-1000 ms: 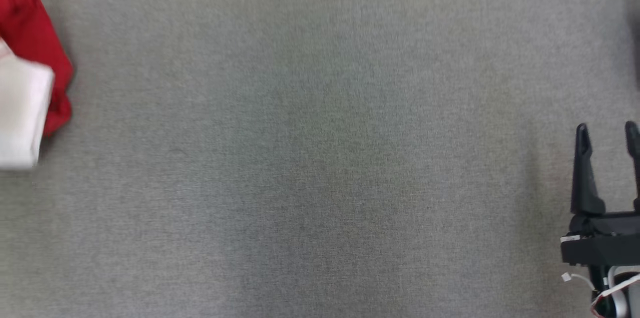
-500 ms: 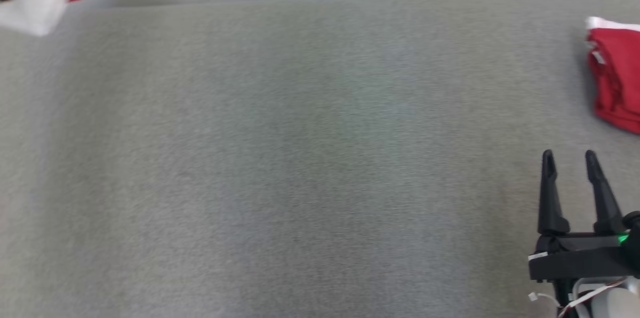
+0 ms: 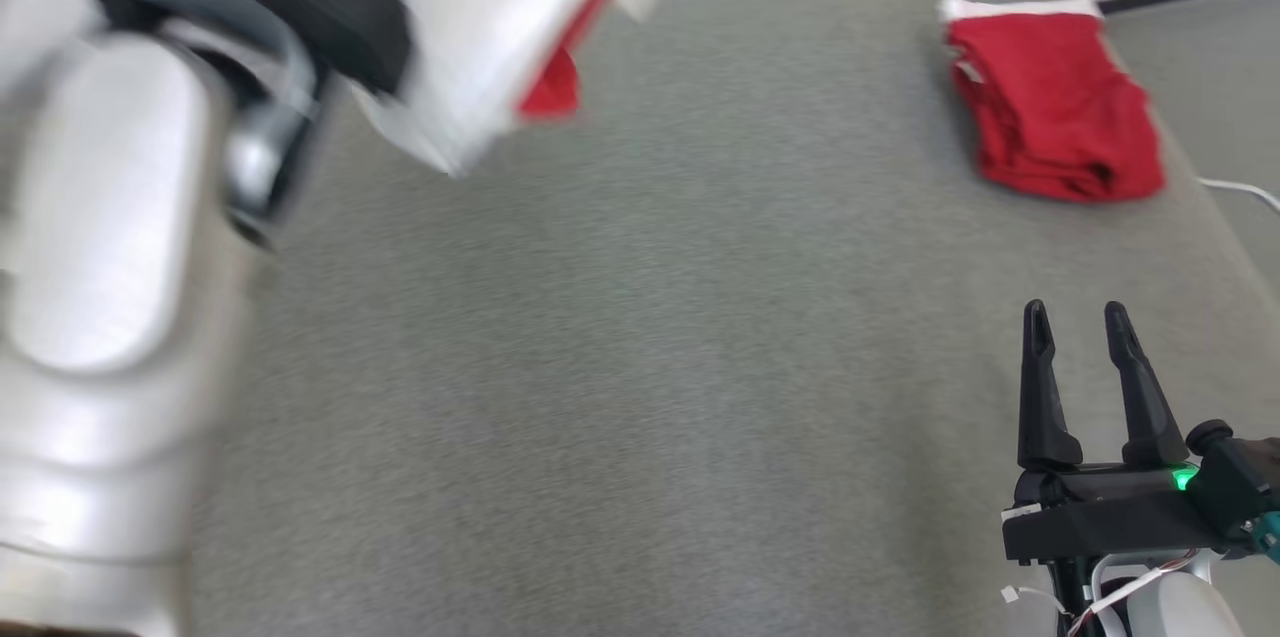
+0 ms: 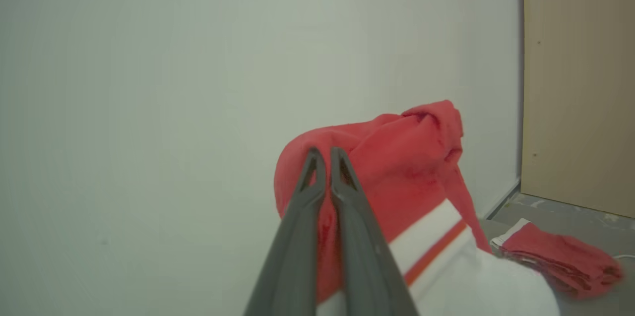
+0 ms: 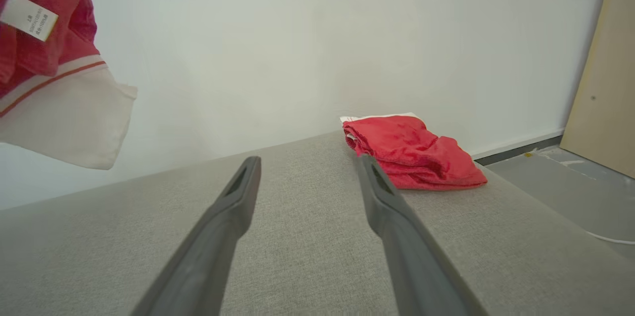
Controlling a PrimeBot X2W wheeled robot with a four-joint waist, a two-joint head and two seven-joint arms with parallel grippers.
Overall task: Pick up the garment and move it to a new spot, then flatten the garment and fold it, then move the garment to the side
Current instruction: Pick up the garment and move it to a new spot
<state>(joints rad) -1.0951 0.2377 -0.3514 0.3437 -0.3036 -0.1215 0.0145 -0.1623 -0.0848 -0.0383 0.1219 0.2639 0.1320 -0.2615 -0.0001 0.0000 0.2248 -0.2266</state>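
Observation:
The garment [image 4: 397, 167] is red with a white band and an orange stripe, and it hangs bunched in the air from my left gripper [image 4: 322, 155], whose fingers are shut on its red cloth. In the head view the garment [image 3: 490, 27] is blurred at the upper left, above the grey table [image 3: 650, 367], beside my pale left forearm [image 3: 100, 267]. The right wrist view shows the garment [image 5: 54, 97] at the upper left with a white label. My right gripper [image 3: 1075, 317] is open and holds nothing, low over the table's near right part.
A folded red cloth [image 3: 1055, 112] with a white edge lies at the table's far right corner. A white cable [image 3: 1240, 189] runs on the floor beyond the right edge. A pale wall stands behind the table, with a wooden panel [image 4: 578, 83] to the right.
The head camera has swung, so the whole picture shifted. My left arm and the hanging garment now show large at the upper left. The right gripper stays open.

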